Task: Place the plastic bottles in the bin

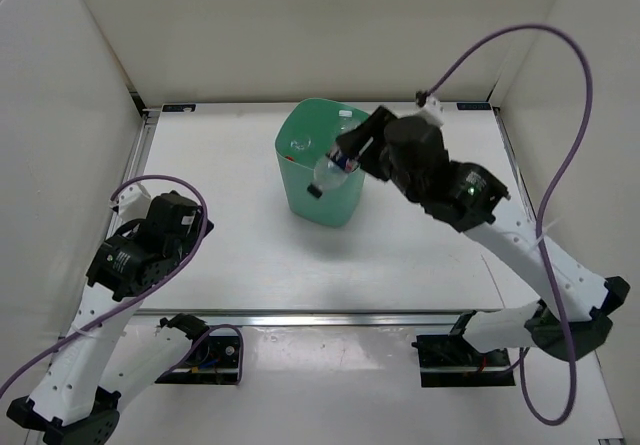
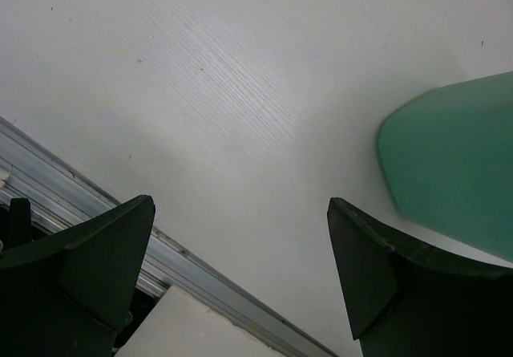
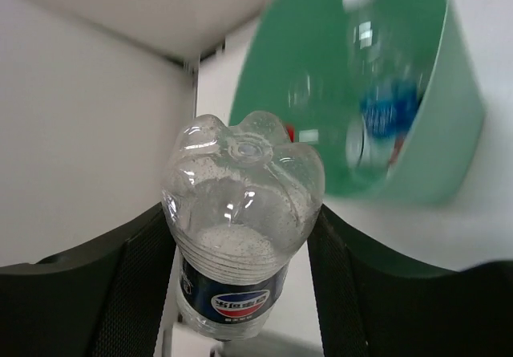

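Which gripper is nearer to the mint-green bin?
Right. The right gripper, shut on a clear bottle, is at the rim of the bin; the left gripper is open, off to its near-left, apart from it.

Clear bottle [image 3: 240, 221], dark blue label with a round red, white and blue emblem, white lettering across it too small to read, second bottle [image 3: 386, 116] inside bin [image 3: 458, 124], blue label, print blurred, unreadable.

The right arm [image 1: 520, 245] stretches well out from its base. The right gripper [image 3: 240, 285] has both fingers clamped on the sides of a clear bottle [image 3: 240, 204], whose base faces the wrist. The left arm [image 1: 85, 340] sits folded close to its base, and the left gripper [image 2: 240, 269] points downward with its jaws spread wide.
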You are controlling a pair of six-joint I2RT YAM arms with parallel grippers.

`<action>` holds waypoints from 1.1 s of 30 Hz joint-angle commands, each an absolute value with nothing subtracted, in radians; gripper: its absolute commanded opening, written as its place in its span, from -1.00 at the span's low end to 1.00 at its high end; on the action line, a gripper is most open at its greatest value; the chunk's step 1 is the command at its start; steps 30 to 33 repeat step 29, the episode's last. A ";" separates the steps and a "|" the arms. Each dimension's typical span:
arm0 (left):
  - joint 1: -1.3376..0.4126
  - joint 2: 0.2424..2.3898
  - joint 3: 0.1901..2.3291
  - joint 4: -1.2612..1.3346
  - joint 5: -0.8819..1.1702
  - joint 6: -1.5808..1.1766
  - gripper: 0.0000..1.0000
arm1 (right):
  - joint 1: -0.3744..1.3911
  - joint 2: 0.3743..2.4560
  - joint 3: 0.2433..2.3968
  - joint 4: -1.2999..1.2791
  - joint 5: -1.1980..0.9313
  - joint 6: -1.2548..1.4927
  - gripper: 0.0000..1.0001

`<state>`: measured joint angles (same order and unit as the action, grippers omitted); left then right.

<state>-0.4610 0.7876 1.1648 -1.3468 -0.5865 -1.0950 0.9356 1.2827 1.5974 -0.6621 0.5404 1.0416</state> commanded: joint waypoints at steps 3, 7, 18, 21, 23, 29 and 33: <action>-0.457 0.802 1.163 -1.335 -0.595 -1.103 1.00 | 0.743 1.514 1.785 -0.614 0.579 0.758 -0.48; -0.457 0.824 1.173 -1.324 -0.586 -1.094 1.00 | 0.667 1.643 1.919 -0.581 0.508 0.648 0.21; -0.457 0.824 1.183 -1.348 -0.617 -1.115 1.00 | 0.318 1.559 1.990 -0.772 -0.436 0.601 1.00; -0.457 0.845 1.206 -1.374 -0.638 -1.115 1.00 | 0.131 1.493 1.844 -0.744 -0.795 0.693 1.00; -0.457 0.856 1.206 -1.384 -0.673 -1.115 1.00 | 0.028 1.459 1.784 -0.762 -0.889 0.652 1.00; -0.457 0.922 1.226 -1.374 -0.762 -1.134 1.00 | -0.139 1.404 1.735 -0.831 -0.837 0.548 1.00; -0.457 0.922 1.226 -1.374 -0.762 -1.134 1.00 | -0.139 1.404 1.735 -0.831 -0.837 0.548 1.00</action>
